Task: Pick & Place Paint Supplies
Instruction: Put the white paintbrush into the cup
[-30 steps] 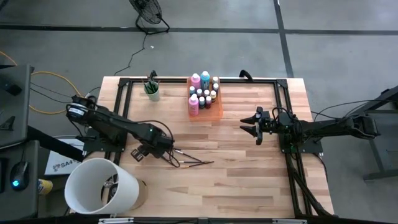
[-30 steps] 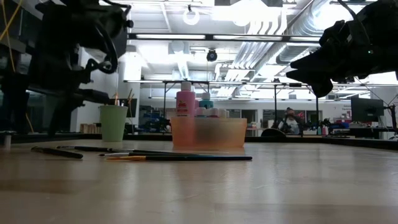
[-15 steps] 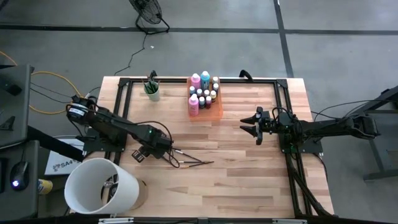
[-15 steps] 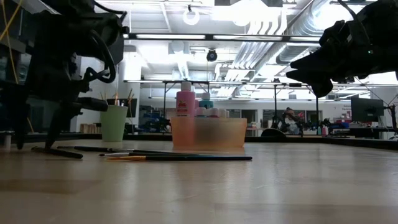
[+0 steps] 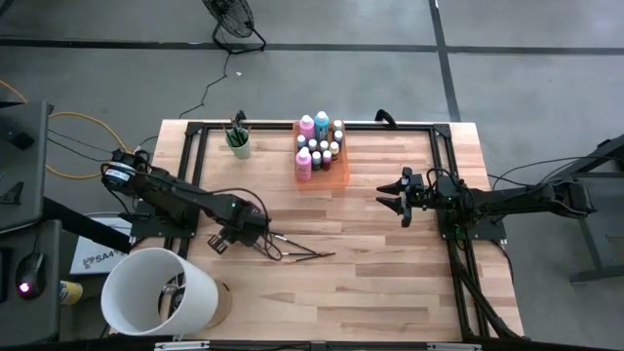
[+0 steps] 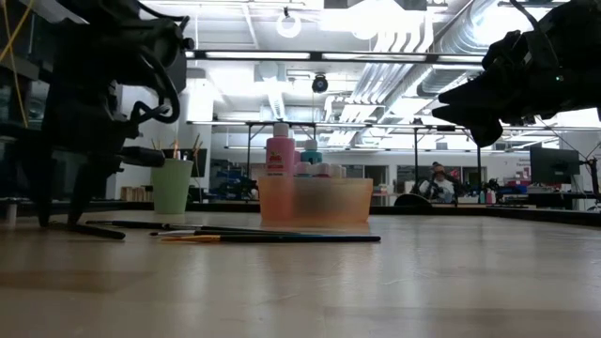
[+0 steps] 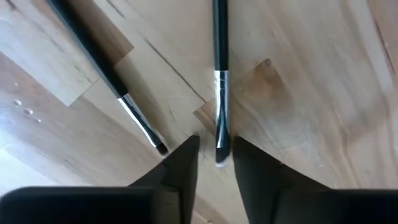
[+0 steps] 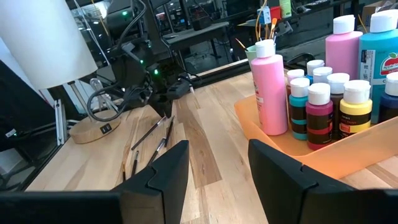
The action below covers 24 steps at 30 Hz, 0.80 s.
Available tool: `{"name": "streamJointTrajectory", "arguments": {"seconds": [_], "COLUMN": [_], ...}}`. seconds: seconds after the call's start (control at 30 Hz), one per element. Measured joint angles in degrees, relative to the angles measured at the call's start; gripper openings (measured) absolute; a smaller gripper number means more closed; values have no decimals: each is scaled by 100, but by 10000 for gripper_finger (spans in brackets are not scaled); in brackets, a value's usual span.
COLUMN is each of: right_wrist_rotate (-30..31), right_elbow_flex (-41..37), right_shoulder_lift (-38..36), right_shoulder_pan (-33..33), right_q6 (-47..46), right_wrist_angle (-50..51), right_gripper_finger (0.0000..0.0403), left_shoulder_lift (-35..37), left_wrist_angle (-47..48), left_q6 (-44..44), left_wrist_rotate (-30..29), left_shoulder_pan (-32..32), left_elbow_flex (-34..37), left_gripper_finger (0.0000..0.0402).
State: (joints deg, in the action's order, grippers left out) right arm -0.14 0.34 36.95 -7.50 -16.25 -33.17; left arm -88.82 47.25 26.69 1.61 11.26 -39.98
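Observation:
Several thin dark-handled brushes (image 5: 297, 255) lie flat on the wooden table left of centre. My left gripper (image 5: 237, 237) points down over their left ends. In the left wrist view its fingers (image 7: 216, 143) stand on either side of one brush's bristle tip (image 7: 221, 152), with a gap left on both sides. A second brush (image 7: 118, 87) lies beside it. Pink, teal and small dark bottles (image 5: 317, 146) stand in the orange tray (image 5: 340, 178). My right gripper (image 5: 395, 200) hangs open and level at the right, clear of everything.
A mint-green cup (image 5: 239, 144) holding more brushes stands at the far left. A large white lampshade (image 5: 156, 291) stands at the near left corner, close to my left arm. A black frame (image 5: 292, 126) runs around the table. Bare wood (image 5: 370, 283) lies near the front.
My left gripper has sunk toward the table onto the left ends of the brushes, and in the low view its fingers have come closer together. The brushes lie where they were. My right arm has kept still.

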Motion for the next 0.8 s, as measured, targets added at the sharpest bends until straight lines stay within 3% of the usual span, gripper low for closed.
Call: {"name": "streamJointTrajectory", "arguments": {"seconds": [0.23,0.8], "right_wrist_rotate": [0,0], "right_elbow_flex": [2,2], "right_shoulder_lift": [0,1], "right_shoulder_pan": [0,-1], "right_q6": [-2,-1], "right_wrist_angle": [0,0], "right_gripper_finger": [160,160], "left_shoulder_lift": [-11,-15], "left_wrist_angle": [7,113], "left_q6": [-41,-295], "left_wrist_rotate": [102,297], "left_shoulder_pan": [-6,-4], "left_elbow_flex": [4,4], "left_gripper_finger": [44,2]}}
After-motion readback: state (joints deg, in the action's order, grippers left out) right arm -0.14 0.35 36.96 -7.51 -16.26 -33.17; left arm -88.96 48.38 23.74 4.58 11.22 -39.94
